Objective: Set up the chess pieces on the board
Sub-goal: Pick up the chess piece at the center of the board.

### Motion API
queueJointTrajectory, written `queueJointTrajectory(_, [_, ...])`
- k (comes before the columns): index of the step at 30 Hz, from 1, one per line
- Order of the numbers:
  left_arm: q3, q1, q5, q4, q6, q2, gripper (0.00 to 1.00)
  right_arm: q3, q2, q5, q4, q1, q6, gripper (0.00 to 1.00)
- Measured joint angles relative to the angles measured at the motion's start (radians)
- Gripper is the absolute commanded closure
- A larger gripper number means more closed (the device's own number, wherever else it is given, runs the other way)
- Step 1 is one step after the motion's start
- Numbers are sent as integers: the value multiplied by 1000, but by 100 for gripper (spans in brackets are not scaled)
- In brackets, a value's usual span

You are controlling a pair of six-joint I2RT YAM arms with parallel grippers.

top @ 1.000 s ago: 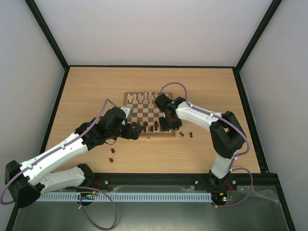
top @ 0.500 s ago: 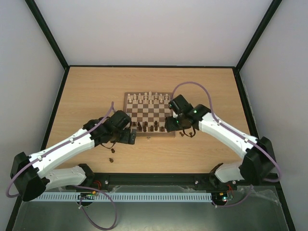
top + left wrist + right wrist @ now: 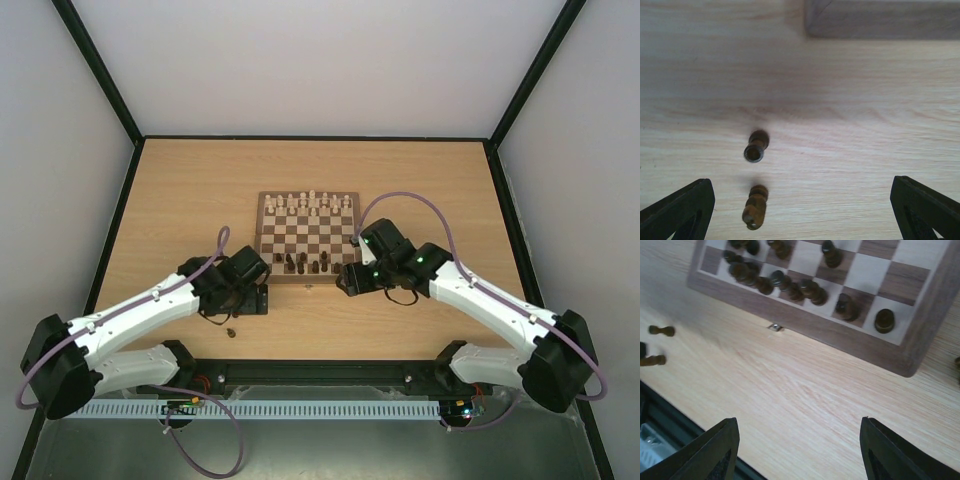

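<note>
1. Left gripper [image 3: 800,192] is spread wide and empty, hanging over the table [image 3: 865,125]. A corner of the board [image 3: 880,20] shows at the top right of its wrist view.
2. Two of the dark chess pieces [image 3: 232,332] lie on their sides left of centre in that view. The upper loose piece [image 3: 756,146] and the lower loose piece [image 3: 755,212] are near each other but not touching. Most of the other dark ones sit along the board's near rows, at the top of the right wrist view.
3. My read: the step in hand is grabbing one of those two. I'd take the upper one first, since it's nearer the board.
4. Neither is centred between the fingers. Both sit over toward the left finger [image 3: 680,210], so slide that way until one is in the middle before dropping.
5. They're tiny, rounded and lying down, so they'll probably roll. Close slowly across the body and keep the other piece outside the jaws.
6. Right gripper [image 3: 799,435] is wide and empty too, over the table below the board's edge. Keep it out of the left arm's way.
</note>
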State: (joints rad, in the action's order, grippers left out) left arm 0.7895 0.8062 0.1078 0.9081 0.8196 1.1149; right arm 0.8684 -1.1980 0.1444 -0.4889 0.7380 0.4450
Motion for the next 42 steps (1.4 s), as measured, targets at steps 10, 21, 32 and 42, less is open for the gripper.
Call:
queueJointTrajectory(10, [-137,-16,-19,-44,83,31,20,0,43,35,16,68,0,33])
queueJointTrajectory(21, [-148,-91,-38,-149,47,142,39,0,64,35,17,93,0,33])
queueJointTrajectory(32, [-157,-139,-61,-166,11,139,62,0,64,35,17,95,0,34])
queueJointTrajectory(42, [-172,-139,-83,-153,11,76,66,-3,64,35,17,96,0,34])
